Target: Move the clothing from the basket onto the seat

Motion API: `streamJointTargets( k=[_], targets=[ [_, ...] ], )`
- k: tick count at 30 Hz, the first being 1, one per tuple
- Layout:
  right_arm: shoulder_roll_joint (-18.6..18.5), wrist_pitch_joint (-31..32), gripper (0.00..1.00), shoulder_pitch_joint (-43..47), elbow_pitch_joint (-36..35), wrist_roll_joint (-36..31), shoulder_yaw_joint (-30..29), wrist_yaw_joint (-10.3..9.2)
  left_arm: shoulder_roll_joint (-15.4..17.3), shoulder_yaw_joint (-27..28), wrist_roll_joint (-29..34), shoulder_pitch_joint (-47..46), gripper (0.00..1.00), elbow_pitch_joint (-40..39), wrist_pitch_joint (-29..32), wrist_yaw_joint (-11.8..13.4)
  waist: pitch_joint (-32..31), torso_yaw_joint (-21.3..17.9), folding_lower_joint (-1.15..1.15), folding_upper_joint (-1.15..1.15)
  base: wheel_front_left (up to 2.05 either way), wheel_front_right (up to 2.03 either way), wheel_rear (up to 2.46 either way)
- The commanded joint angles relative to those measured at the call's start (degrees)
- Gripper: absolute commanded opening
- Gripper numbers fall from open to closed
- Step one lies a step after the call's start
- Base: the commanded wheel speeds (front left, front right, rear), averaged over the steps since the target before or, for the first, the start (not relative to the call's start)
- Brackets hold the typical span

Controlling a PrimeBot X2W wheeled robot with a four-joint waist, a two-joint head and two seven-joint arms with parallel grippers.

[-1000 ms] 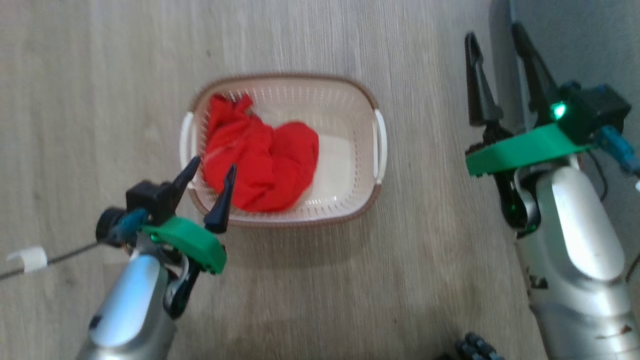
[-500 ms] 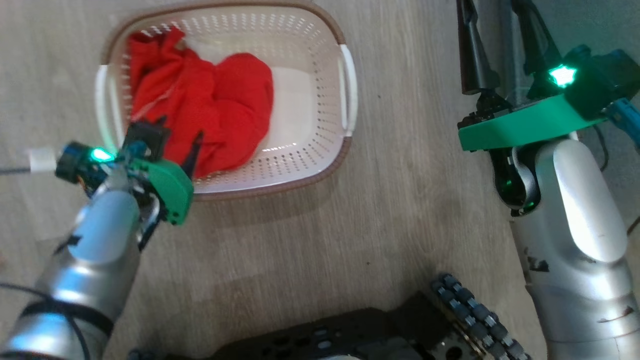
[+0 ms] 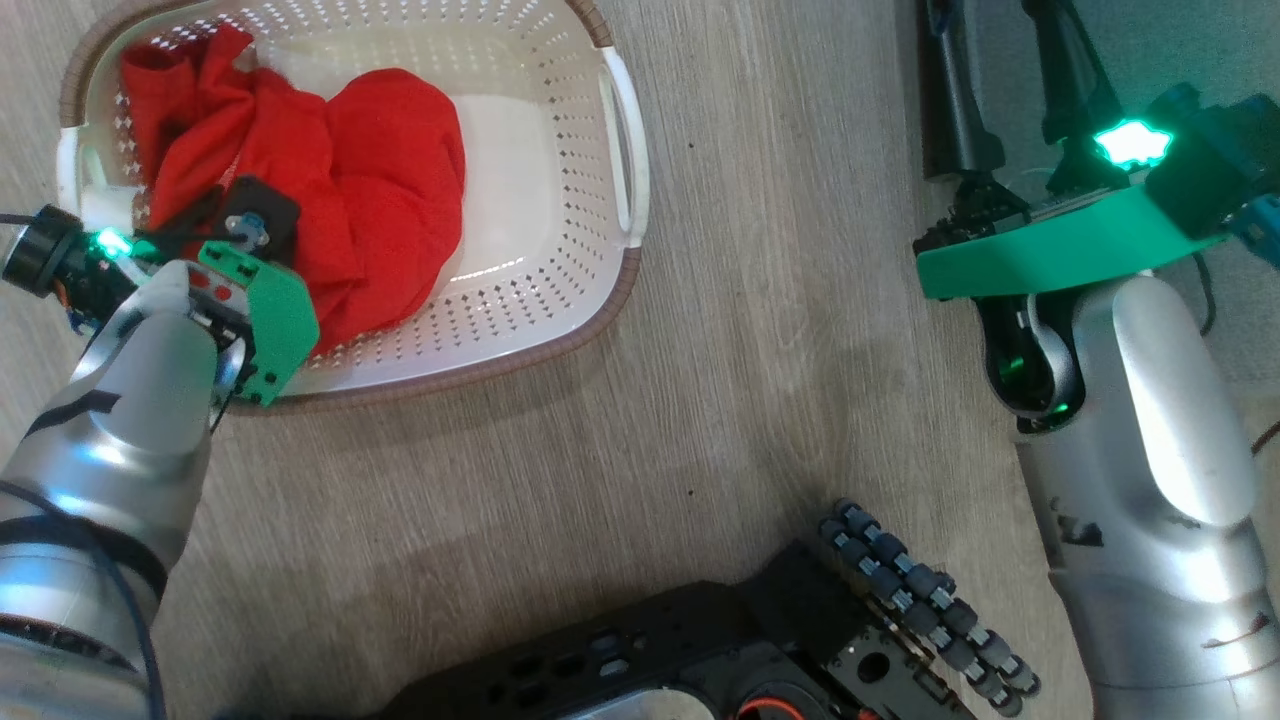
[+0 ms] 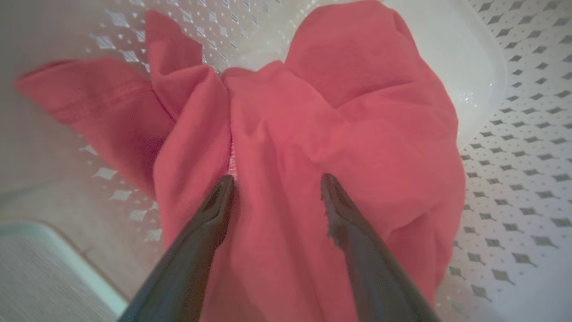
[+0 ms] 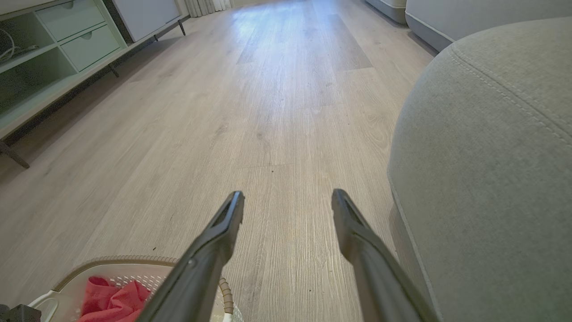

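The cream basket (image 3: pixel 620 190) stands on the wood floor at the upper left of the head view, with the red clothing (image 3: pixel 390 170) bunched in its left half. My left arm (image 3: pixel 255 305) reaches down into it. In the left wrist view my left gripper (image 4: pixel 276 183) is open, both fingertips resting on the clothing (image 4: pixel 357 112), a fold between them. My right gripper (image 3: pixel 1010 90) is open and holds nothing, up at the right beside the grey seat (image 3: pixel 1200 40). The right wrist view shows that gripper (image 5: pixel 288 197) over bare floor, the seat (image 5: pixel 491 156) to its right, the basket (image 5: pixel 111 264) at lower left.
My own black base with its roller wheel (image 3: pixel 900 590) sits at the bottom of the head view. A pale cabinet with drawers (image 5: pixel 67 40) lines the far left of the room. Wood floor (image 5: pixel 277 89) stretches between cabinet and seat.
The head camera has tilted down, shifting the basket up and left in the picture. My left gripper has dropped from above the basket's near rim into the basket onto the clothing. The right arm has moved down a little.
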Motion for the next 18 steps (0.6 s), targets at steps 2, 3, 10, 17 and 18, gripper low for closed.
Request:
streamJointTargets(
  k=[2, 3, 10, 17, 18],
  targets=[
    [0.66, -0.37, 1.00, 1.38, -1.93, 0.82, 0.66, -0.02, 1.82, -0.36, 1.47, -0.68, 1.00, 1.04, 0.39, 0.14, 0.07, -0.19, -0.01, 0.00, 0.00, 0.00, 0.00],
    [0.66, -0.37, 1.00, 1.41, -1.93, 0.93, 0.66, -0.02, 1.75, -0.84, 1.86, -0.90, 1.00, 1.41, 0.46, 0.35, 0.04, -0.25, -0.01, 0.00, 0.00, 0.00, 0.00],
    [0.66, -0.37, 1.00, 1.68, -1.56, 0.93, 0.32, -0.02, 0.35, -1.57, 1.16, -0.58, 0.00, 3.36, 0.13, -0.29, -2.05, -0.11, -0.01, 0.00, 0.00, 0.00, 0.00],
    [0.66, -0.37, 1.00, 2.75, -0.38, -0.40, -0.20, -0.02, -1.99, 0.63, -2.77, 2.58, 0.00, 4.02, -2.89, -1.50, -7.48, 1.24, -0.01, 0.00, 0.00, 0.00, 0.00],
    [0.66, -0.37, 1.00, 2.94, -0.13, -0.73, -0.35, -0.02, -2.50, 1.14, -3.60, 3.10, 0.00, 3.92, -3.46, -1.85, -8.41, 1.60, -0.01, 0.00, 0.00, 0.00, 0.00]
  ],
)
